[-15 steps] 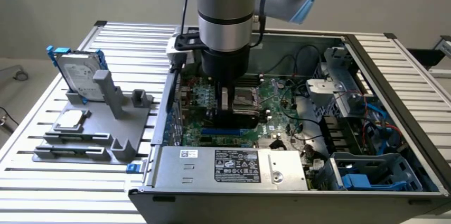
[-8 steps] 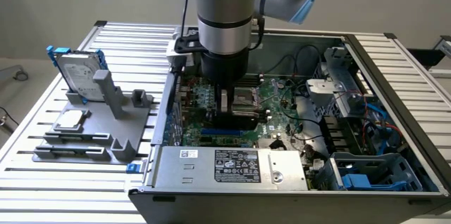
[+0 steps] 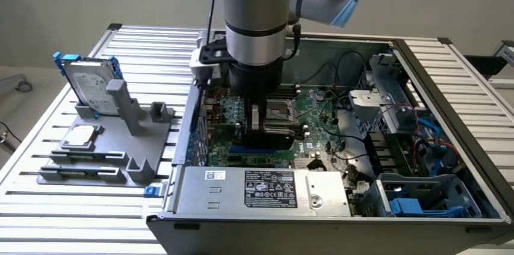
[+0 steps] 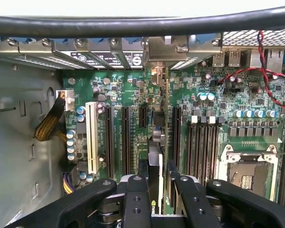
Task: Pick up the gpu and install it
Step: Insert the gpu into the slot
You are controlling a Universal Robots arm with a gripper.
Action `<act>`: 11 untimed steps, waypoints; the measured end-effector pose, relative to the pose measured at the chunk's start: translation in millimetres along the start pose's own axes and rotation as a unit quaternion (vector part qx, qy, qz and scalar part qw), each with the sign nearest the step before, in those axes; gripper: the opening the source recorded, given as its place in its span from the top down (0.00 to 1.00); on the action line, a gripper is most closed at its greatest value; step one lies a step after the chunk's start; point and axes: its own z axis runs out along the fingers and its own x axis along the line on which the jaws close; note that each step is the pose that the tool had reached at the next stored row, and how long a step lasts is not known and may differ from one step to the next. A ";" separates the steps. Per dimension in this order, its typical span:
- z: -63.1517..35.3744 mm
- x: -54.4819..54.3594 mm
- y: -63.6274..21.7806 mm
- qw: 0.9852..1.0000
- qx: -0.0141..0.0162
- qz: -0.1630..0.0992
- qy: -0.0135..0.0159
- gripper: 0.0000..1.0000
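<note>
Gripper (image 4: pixel 154 192) is partly closed, fingers (image 4: pixel 137 199) clamped on the gpu (image 4: pixel 155 164). Card is held on edge, upright, inside the open computer case (image 3: pixel 437 92), over the motherboard (image 3: pixel 315 106).

The wrist view shows the card edge-on as a thin strip. Its long axis runs away from the gripper toward the case's rear wall, with the silver bracket end (image 4: pixel 157 76) leading. It sits in line with the black expansion slots (image 4: pixel 125 140), parallel to them and to the white slot (image 4: pixel 91 137). Cannot tell whether the lower edge touches a slot.

The wrist view also gives the CPU socket (image 4: pixel 247 176), red wires (image 4: pixel 265 71) and a black cable (image 4: pixel 133 24) across the frame.

In the exterior view the arm drops in from 12 o'clock and the gripper (image 3: pixel 265 132) covers most of the card, so its heading is unclear there. This view adds the surroundings. The power supply (image 3: pixel 265 189) is at the case's 6 o'clock edge. The hard drive in a blue frame (image 3: pixel 88 80) stands upright on a grey fixture (image 3: pixel 120 150), at 9 o'clock from the case on the slatted table (image 3: pixel 48 219).
</note>
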 end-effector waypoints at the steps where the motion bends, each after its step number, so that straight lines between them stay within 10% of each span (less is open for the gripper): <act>1: 0.4 0.0 0.0 1.000 0.000 0.000 0.000 0.74; 11: 2.2 0.0 0.1 1.000 -0.002 0.000 0.000 0.74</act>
